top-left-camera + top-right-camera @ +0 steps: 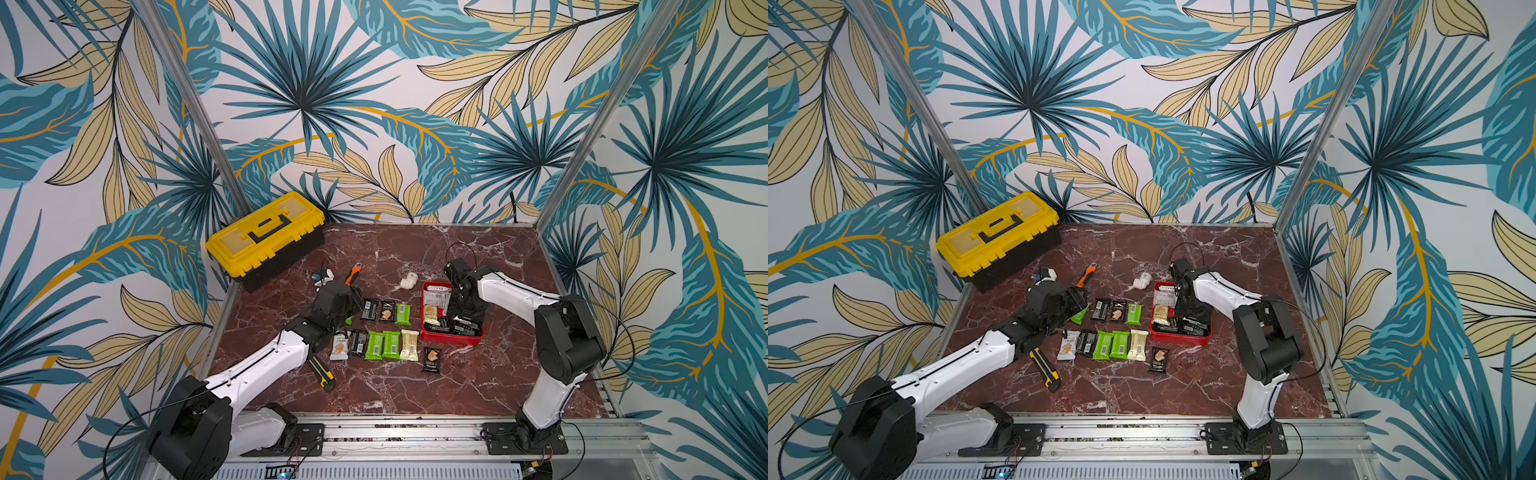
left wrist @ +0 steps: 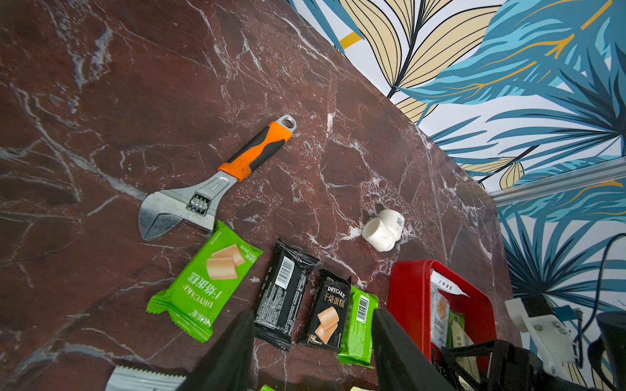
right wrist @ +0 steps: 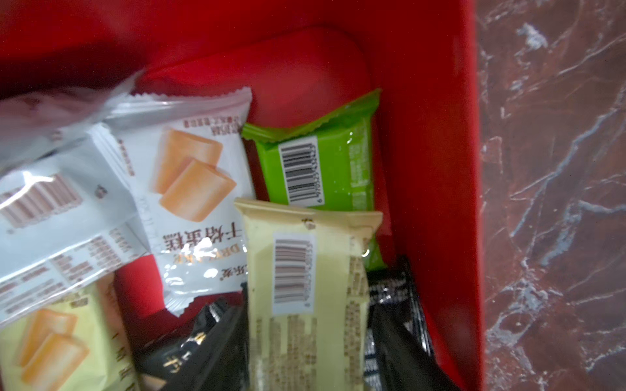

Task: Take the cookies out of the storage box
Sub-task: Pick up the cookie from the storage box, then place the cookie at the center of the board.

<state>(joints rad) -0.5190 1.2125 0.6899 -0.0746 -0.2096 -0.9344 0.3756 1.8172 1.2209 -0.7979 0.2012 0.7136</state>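
Right tool [image 3: 306,304]: lowered into the storage box [image 1: 451,337], jaws spread either side of a cream packet [image 3: 305,243]; no pinch is seen
Left tool [image 2: 313,315]: held open and empty above packets laid out on the bench [image 1: 415,395]
Cookies [image 3: 200,176]: some lie heaped in the box, towards the bench's right edge; others are set in rows beside it
Handling: light, slick, crinkly film is judged likely to slip; contents are probably brittle, so the narrow width is best taken gently at mid-body
Obstruction: overlapping neighbours and the close box wall
Surroundings: wrench [image 2: 216,176], pipe fitting [image 2: 382,232], utility knife [image 1: 322,372]; toolbox [image 1: 266,232] at the back left corner
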